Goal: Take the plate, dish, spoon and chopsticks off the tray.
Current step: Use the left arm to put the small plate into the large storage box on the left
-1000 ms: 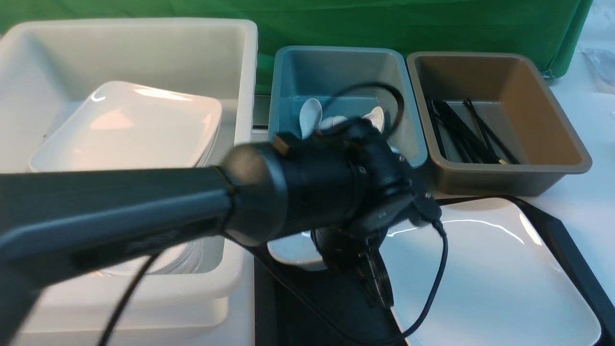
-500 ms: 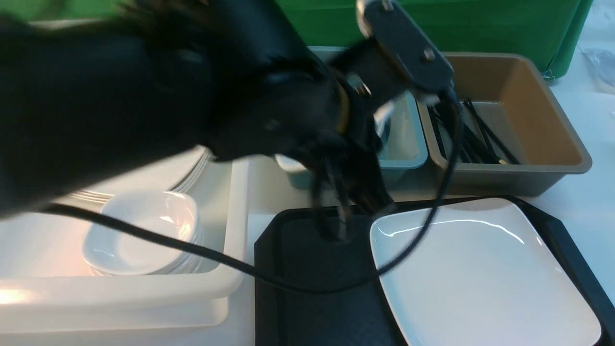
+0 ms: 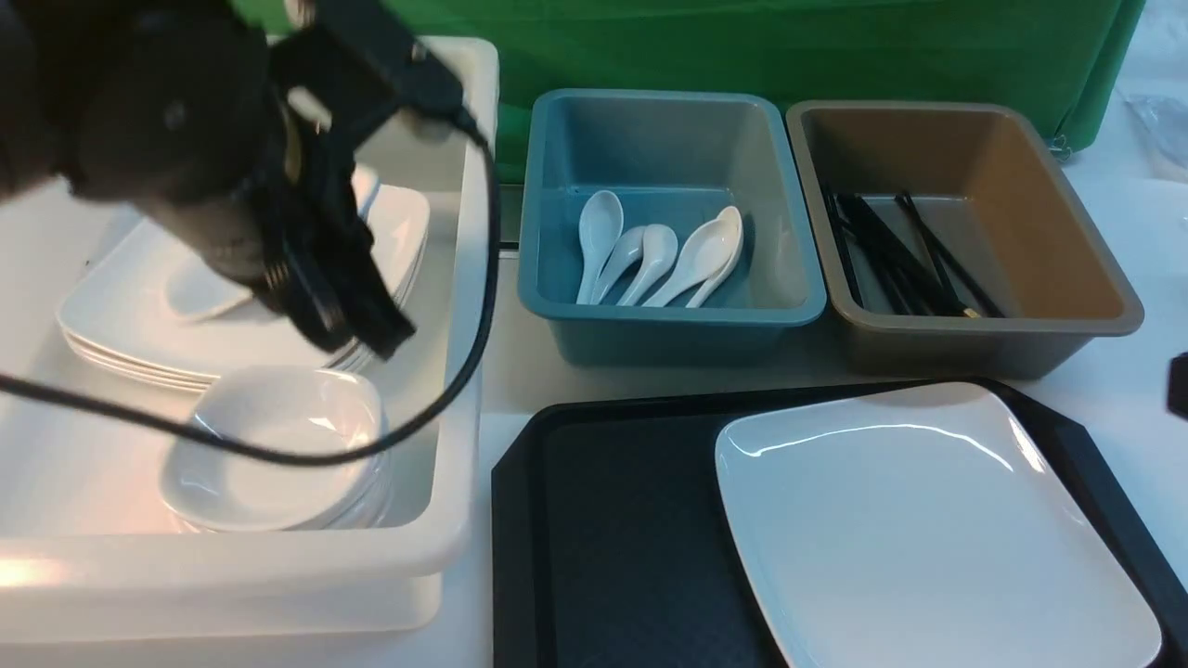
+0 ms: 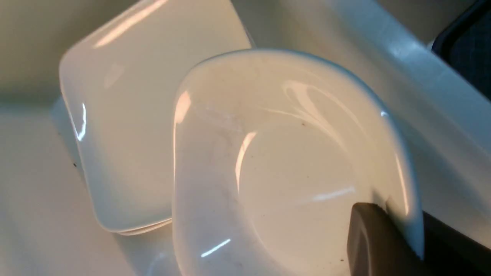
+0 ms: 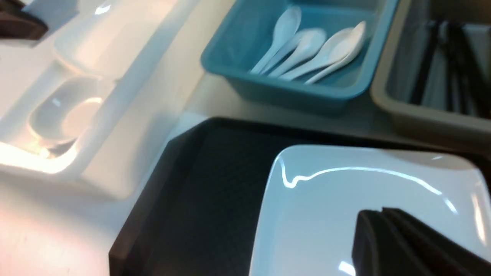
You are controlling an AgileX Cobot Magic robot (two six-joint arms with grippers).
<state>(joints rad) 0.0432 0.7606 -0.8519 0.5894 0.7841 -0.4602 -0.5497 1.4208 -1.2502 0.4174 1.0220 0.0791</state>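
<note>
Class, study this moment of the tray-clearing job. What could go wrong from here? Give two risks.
1. The left gripper pinches the dish only by its rim, over the stack of plates in the white tub; the dish might slip and chip them.
2. The plate lies flat on the tray, wide and glossy; the right gripper near it may struggle to catch its edge and could push it instead.

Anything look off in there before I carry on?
Nothing spilled or broken. The dish, pinched at its rim by the left end effector over the white tub, has a few dark specks inside. Otherwise nothing stands out.
</note>
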